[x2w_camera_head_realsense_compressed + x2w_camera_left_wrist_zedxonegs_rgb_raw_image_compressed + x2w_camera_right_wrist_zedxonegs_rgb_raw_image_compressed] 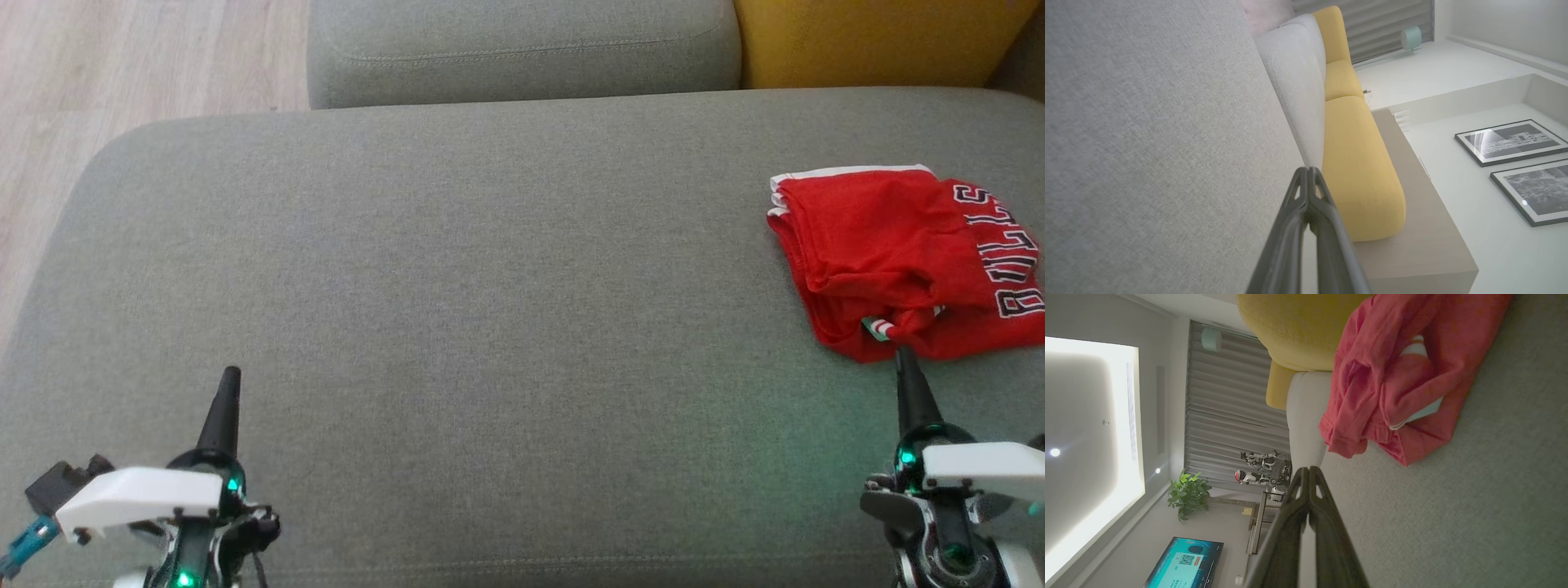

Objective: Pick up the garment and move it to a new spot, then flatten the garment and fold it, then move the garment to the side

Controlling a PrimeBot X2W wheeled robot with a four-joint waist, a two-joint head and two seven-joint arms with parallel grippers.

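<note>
The garment (898,253) is a red jersey with white trim and black-and-white lettering, lying folded at the right side of the grey sofa seat (457,269). In the right wrist view the garment (1400,384) lies just beyond my fingertips, apart from them. My right gripper (903,356) is shut and empty, its tips right at the garment's near edge. Its tips meet in the right wrist view (1309,469). My left gripper (231,376) hovers shut and empty over the seat's front left, far from the garment. The closed tips of my left gripper (1307,170) point toward the backrest.
A grey back cushion (522,49) and a yellow cushion (882,41) line the back of the seat. Wooden floor (122,73) lies beyond the sofa's left end. A beige wooden side table (1412,228) stands past the yellow cushion.
</note>
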